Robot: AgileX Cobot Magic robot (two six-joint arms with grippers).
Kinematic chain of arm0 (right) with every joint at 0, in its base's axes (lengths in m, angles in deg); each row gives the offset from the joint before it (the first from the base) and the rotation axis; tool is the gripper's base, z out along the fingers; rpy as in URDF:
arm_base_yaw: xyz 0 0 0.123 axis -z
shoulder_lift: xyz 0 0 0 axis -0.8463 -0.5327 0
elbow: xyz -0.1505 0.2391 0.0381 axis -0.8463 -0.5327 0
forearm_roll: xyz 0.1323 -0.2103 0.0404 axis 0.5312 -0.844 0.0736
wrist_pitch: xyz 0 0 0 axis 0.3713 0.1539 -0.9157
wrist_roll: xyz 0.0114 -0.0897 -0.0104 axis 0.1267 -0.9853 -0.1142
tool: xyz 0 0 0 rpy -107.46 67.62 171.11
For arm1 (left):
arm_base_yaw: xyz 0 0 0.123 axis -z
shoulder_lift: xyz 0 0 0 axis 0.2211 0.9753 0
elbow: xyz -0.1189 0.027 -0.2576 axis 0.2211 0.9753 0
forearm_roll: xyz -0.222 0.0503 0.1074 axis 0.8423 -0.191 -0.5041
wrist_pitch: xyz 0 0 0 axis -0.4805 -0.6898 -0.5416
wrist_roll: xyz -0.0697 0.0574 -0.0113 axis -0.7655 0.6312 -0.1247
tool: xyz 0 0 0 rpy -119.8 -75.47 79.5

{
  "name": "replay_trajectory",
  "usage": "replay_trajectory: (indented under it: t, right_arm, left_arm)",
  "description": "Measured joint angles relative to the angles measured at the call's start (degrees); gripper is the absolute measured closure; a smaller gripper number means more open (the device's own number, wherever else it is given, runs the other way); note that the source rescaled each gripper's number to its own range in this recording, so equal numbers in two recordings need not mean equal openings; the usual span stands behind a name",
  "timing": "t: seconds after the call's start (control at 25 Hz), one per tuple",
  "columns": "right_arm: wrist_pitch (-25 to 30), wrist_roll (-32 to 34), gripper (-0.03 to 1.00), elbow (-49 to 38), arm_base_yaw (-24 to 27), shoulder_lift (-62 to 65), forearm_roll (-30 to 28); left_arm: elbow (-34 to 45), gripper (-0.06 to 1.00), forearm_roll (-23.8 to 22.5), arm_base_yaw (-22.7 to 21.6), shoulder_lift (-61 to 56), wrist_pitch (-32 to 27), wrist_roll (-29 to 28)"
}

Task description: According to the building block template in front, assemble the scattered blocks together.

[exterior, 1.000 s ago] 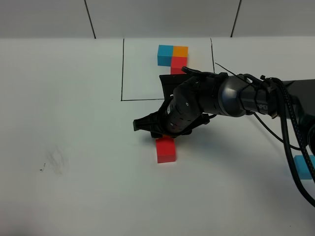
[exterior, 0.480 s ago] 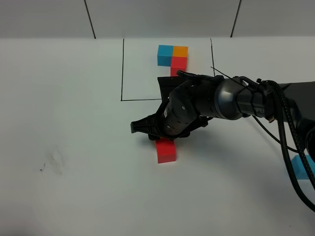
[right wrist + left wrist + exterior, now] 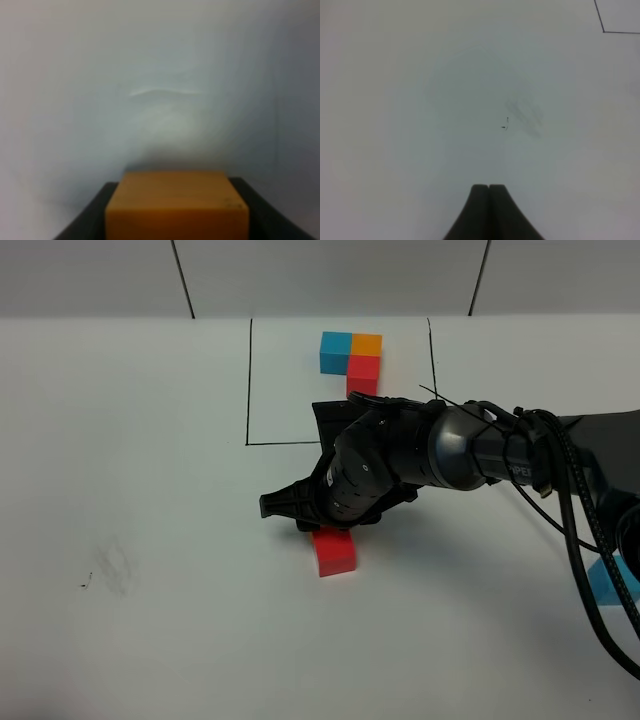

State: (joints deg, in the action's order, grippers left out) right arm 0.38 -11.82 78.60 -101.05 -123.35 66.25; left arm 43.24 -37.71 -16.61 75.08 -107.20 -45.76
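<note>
The template (image 3: 352, 357) is a tight L of blue, orange and red cubes inside a black drawn frame at the back. The loose red cube (image 3: 335, 552) lies on the white table in the middle. My right gripper (image 3: 318, 520) hangs just over its far edge, shut on the loose orange cube (image 3: 176, 205), which shows between the fingers in the right wrist view. The loose sky-blue cube (image 3: 606, 580) lies at the far right, partly behind cables. My left gripper (image 3: 489, 188) is shut and empty over bare table; it is out of the exterior high view.
The black frame line (image 3: 248, 390) runs behind the red cube; its corner shows in the left wrist view (image 3: 603, 31). A faint grey smudge (image 3: 110, 568) marks the table at the left. The right arm's cables (image 3: 585, 530) hang at the right.
My right gripper with the orange cube has moved slightly left and toward the front, now covering more of the loose red cube's far edge. The red cube has moved slightly toward the front and turned a little.
</note>
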Motion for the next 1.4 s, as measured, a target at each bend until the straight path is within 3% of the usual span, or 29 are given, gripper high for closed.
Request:
replay_trajectory:
  t: [0.68,1.16,1.24,1.4]
  right_arm:
    - [0.5,0.0,0.54,0.1,-0.4,0.0,-1.4]
    - [0.6,-3.7,0.54,0.1,-0.4,0.0,-1.4]
    - [0.6,-4.0,0.5,0.1,-0.4,0.0,-1.4]
    - [0.2,-5.6,0.27,0.1,-0.6,0.0,-1.2]
  left_arm:
    - [0.0,0.94,0.0,0.0,0.0,0.0,0.0]
    - [0.0,0.94,0.0,0.0,0.0,0.0,0.0]
    - [0.0,0.94,0.0,0.0,0.0,0.0,0.0]
    - [0.0,0.94,0.0,0.0,0.0,0.0,0.0]
